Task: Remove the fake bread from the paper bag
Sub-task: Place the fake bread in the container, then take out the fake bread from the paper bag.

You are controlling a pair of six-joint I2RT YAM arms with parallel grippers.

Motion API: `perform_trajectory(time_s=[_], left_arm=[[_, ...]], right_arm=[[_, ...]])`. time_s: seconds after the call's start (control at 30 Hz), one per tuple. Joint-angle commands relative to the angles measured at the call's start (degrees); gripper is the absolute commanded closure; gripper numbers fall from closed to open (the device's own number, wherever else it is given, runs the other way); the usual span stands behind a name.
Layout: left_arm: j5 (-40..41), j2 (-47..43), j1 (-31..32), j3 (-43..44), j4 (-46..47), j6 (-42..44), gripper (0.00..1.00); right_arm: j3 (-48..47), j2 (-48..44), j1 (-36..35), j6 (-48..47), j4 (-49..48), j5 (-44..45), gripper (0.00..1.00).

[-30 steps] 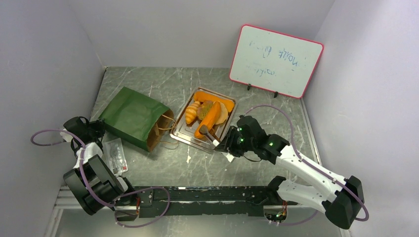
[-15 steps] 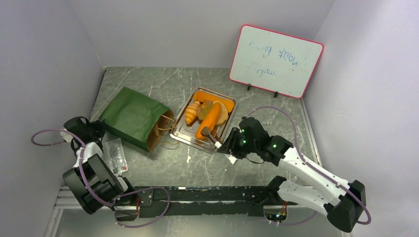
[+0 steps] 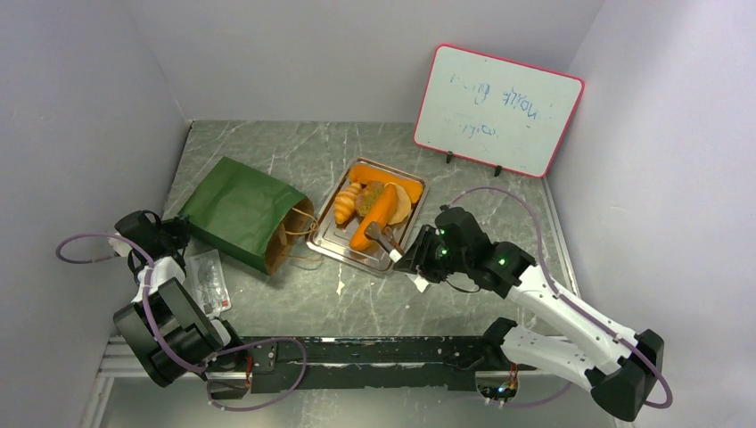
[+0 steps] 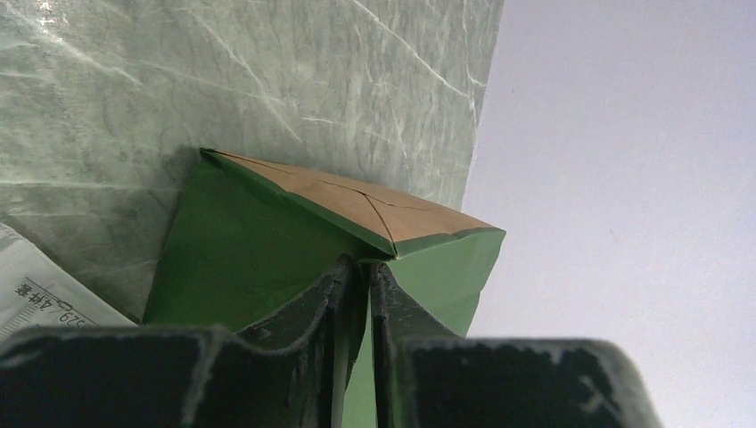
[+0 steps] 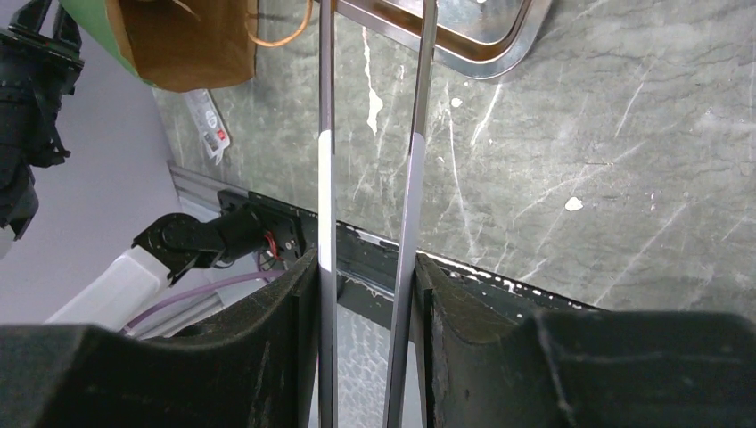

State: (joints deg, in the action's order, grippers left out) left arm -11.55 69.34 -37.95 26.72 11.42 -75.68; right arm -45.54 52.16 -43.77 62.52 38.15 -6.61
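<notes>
The dark green paper bag [image 3: 241, 209] lies on its side, its brown mouth and handles facing the tray. My left gripper [image 3: 168, 234] is shut on a folded bottom corner of the bag [image 4: 250, 259]; in the left wrist view the gripper [image 4: 367, 267] pinches green paper. Several fake breads lie in the metal tray [image 3: 343, 254]: a long orange loaf [image 3: 376, 212], a croissant [image 3: 346, 203] and others. My right gripper [image 3: 407, 259] holds metal tongs [image 3: 382, 239], whose tips are by the loaf's near end. In the right wrist view the gripper [image 5: 365, 263] holds both tong arms [image 5: 326, 134].
A whiteboard [image 3: 497, 109] stands at the back right. A plastic packet [image 3: 208, 278] lies near the left arm. Walls close in the left, back and right. A black rail [image 3: 357, 352] runs along the front edge.
My right arm has shifted slightly to the right with the tongs, whose tips stay over the tray's near side. The left arm and the bag have not moved.
</notes>
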Motion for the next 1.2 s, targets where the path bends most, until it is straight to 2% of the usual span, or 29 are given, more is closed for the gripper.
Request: perform_trajectory(time_s=[0.0,0.43,0.63,0.9,1.17], left_arm=[[-0.3,0.3,-0.6,0.6,2.1,0.1,0.93],[-1.6,1.5,-0.7,1.1,2.9,0.3,0.93],[-3.4,2.4,-0.9,1.7,3.8,0.4,0.93],[-5.4,3.2,-0.9,2.0,5.6,0.3,0.93],[-6.9,3.9,-1.3,1.7,6.8,0.1,0.93]], right_arm=[[-3.2,-1.6,0.2,-0.2,0.9,1.1,0.64],[-6.6,-2.7,0.0,-1.6,3.1,1.7,0.65],[-6.6,0.7,-3.1,-1.7,-2.4,0.3,0.66],[-6.6,9.1,-11.5,-0.9,-11.9,0.8,0.66],[-5.1,15.4,-13.2,-0.8,-21.8,-2.0,0.67]])
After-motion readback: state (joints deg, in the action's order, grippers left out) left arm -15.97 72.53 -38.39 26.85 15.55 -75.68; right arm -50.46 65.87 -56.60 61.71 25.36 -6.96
